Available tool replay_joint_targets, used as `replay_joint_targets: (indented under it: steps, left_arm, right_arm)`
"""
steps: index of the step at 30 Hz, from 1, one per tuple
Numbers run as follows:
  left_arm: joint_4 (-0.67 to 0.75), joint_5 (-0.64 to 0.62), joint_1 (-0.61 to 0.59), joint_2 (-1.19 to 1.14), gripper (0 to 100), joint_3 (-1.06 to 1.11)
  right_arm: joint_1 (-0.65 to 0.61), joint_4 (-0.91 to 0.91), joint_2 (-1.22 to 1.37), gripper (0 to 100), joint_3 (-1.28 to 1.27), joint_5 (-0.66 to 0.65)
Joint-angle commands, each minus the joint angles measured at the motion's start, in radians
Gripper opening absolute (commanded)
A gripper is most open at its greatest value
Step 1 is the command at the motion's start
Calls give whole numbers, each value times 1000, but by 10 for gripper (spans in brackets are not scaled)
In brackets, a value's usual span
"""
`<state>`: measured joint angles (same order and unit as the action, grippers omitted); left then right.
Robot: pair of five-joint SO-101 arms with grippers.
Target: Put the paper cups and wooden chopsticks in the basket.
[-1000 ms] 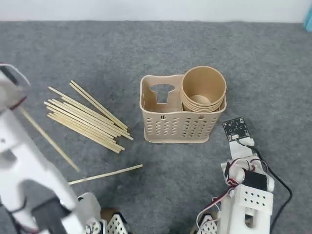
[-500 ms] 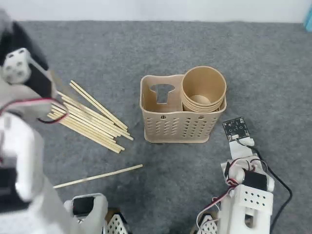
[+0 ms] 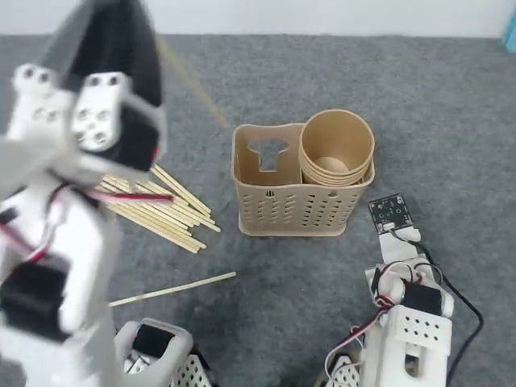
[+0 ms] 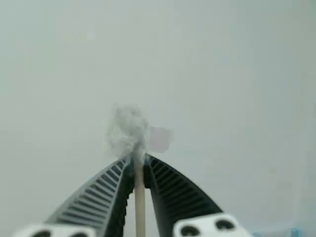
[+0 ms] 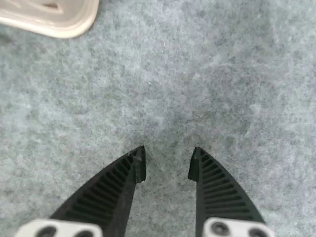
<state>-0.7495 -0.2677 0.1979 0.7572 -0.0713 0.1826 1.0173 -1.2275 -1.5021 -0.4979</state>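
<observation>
While its fingers pinch one wooden chopstick [image 4: 139,207] between them, the left gripper [image 4: 139,165] is raised well above the counter [image 3: 435,97], off the basket's cup-free end. The basket [image 3: 278,205] holds the paper cups [image 3: 337,145] nested in its compartment nearer the right arm. The loose chopsticks [image 3: 173,214] lie piled beside the basket's other end, a single chopstick [image 3: 173,289] apart from them. Near one basket corner, the right gripper [image 5: 167,165] hovers low, fingers spread.

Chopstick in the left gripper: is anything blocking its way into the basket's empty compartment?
Nothing visible does. The left gripper clamps the wooden chopstick; the beige perforated basket has one compartment open, and stacked brown paper cups fill the other.
</observation>
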Motion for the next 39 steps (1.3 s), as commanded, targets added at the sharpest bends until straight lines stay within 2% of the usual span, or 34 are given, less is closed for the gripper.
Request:
replay_joint_targets:
  steps: [1, 7, 13, 21, 28, 31, 34, 39]
  left_arm:
    - [150, 9, 44, 8, 11, 102]
    - [232, 9, 71, 25, 11, 352]
    - [486, 9, 72, 129, 11, 711]
    - [649, 9, 83, 216, 11, 1075]
    - [652, 9, 213, 226, 12, 1228]
    - [632, 9, 230, 221, 20, 1245]
    - [559, 9, 227, 227, 110, 1222]
    - [324, 9, 161, 229, 307, 1086]
  right_arm:
    - [2, -15, -19, 162, 9, -14]
    - [2, -15, -19, 162, 9, -14]
    - [2, -15, -19, 162, 11, -15]
    - [-1, -16, -19, 162, 11, -15]
    - [1, -16, -19, 162, 11, -15]
    - [1, -16, -19, 162, 11, -15]
    - [1, -15, -19, 162, 11, -15]
    - [1, -15, -19, 162, 11, -15]
